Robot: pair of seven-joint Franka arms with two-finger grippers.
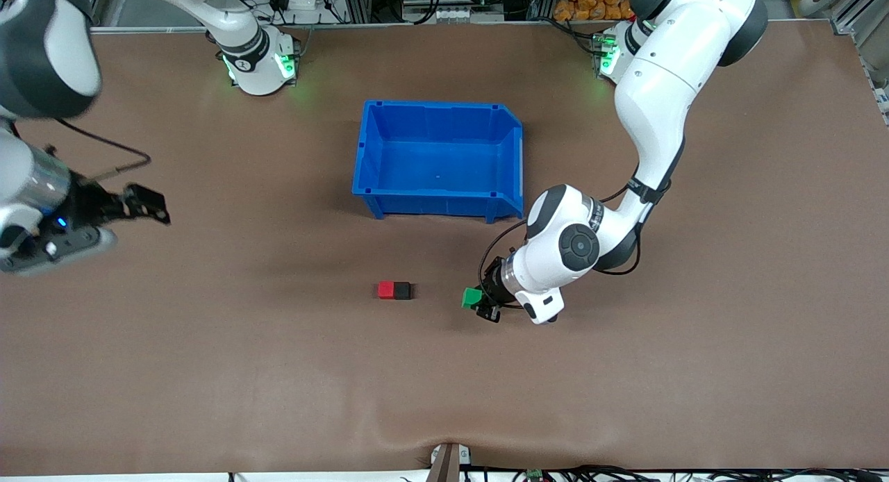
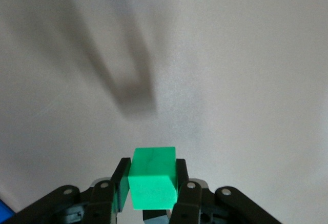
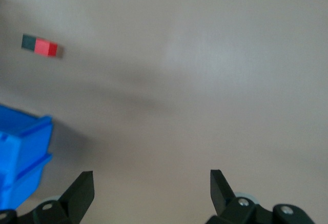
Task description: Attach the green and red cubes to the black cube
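A: L gripper (image 1: 481, 306) status?

B: Clamped on the green cube (image 2: 152, 178), one finger on each side face. It's low over bare table, toward the L arm's end from the red/black pair. Whether the cube is clear of the table or skimming it I can't tell.

A: Pair condition?

B: Red cube (image 1: 386, 289) and black cube (image 1: 402, 290) touching, side by side; red looks already attached. Black sits on the side of the pair facing the L gripper, so its free face points at the green cube. Gap between green and black is open table, nothing in the way.

A: R gripper (image 3: 152, 188)?

B: Fingers spread wide, holding nothing. R arm on the move over the table at its own end, well apart from the cubes. Blue bin (image 1: 368, 148) empty, farther from the front cam than the pair.

A: Risks from here?

B: My judgement only. 1) Nothing braces the pair; a firm push from green could slide or spin it instead of joining, since the R gripper is too far off to back it up. 2) Green looks slightly skewed vs. the black face; edge-first contact could mean a crooked join or none. 3) Fingers flank green, so a fingertip could hit black first and knock red loose. 4) Opening before the faces seat leaves green loose beside black.
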